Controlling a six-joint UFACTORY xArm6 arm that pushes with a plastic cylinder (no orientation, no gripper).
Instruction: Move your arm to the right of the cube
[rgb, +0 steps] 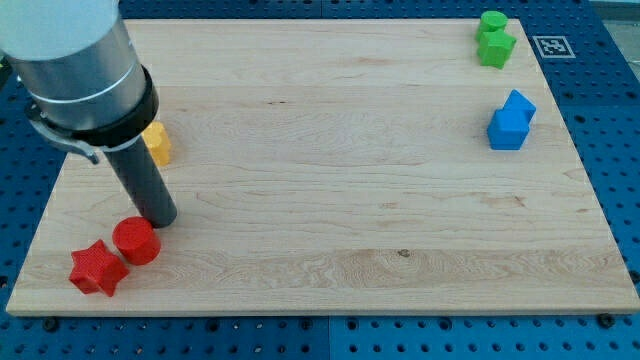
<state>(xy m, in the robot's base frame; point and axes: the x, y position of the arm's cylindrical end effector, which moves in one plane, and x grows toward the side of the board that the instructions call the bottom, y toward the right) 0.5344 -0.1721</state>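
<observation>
My tip (160, 220) rests on the board at the view's lower left, just above and to the right of a red cylinder (135, 240), nearly touching it. A red star block (97, 268) lies to the lower left of the cylinder. A blue block (511, 121), made of cube-like parts, sits at the view's right, far from my tip. A green block (493, 40) sits at the top right. A yellow block (156, 143) is partly hidden behind the rod at the left.
The wooden board (330, 230) lies on a blue pegboard table. A black-and-white marker tag (552, 46) is beside the board's top right corner. The arm's grey body (75, 60) fills the top left.
</observation>
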